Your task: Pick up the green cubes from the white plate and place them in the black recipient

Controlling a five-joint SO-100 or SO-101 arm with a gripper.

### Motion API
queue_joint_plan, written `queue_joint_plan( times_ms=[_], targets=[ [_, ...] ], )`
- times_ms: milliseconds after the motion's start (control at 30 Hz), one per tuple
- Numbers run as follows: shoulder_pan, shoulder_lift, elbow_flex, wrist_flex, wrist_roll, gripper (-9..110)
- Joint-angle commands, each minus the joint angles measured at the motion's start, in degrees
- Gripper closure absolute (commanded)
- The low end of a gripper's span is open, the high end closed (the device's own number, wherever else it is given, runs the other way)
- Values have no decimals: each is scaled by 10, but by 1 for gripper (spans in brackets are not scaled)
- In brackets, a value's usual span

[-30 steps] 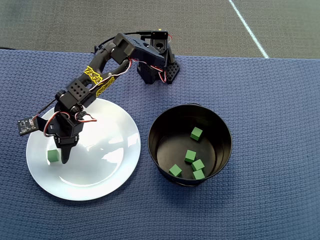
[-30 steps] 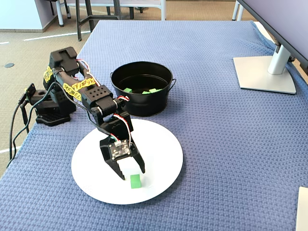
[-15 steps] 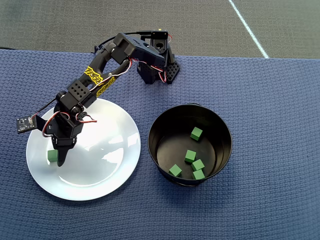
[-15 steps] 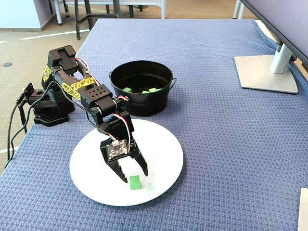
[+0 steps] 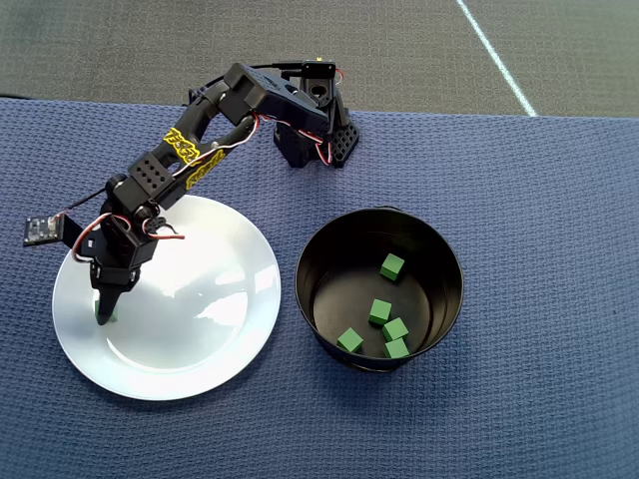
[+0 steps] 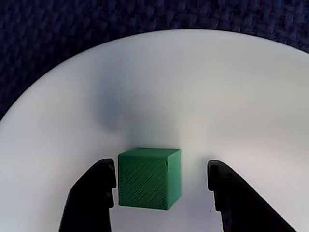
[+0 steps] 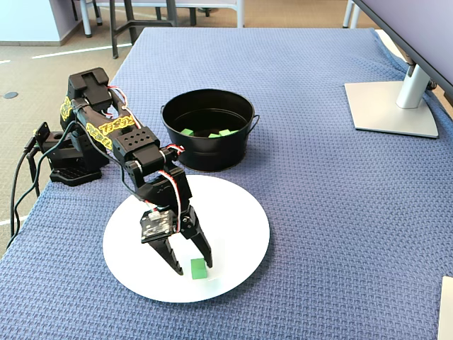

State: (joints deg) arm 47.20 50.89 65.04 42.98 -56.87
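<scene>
One green cube rests on the white plate, between the two black fingers of my open gripper. The left finger is almost against the cube and the right finger stands clear of it. In the overhead view the gripper hangs over the plate's left part and covers most of the cube. The fixed view shows the cube between the lowered fingers near the plate's front. The black recipient holds several green cubes.
The arm's base stands at the left edge of the blue cloth in the fixed view. A monitor stand sits at the far right in the fixed view. The black recipient stands just behind the plate.
The gripper has swung left in the overhead view and come over the cube, which before lay beside it. The cube has not moved.
</scene>
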Motion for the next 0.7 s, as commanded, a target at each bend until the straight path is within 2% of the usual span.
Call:
queue_joint_plan(
  times_ms=[0,267,667],
  targets=[
    [4,25,-7,-22,16,86],
    [1,26,4,-25,10,90],
    [-7,39,29,-28,-1,90]
  ],
)
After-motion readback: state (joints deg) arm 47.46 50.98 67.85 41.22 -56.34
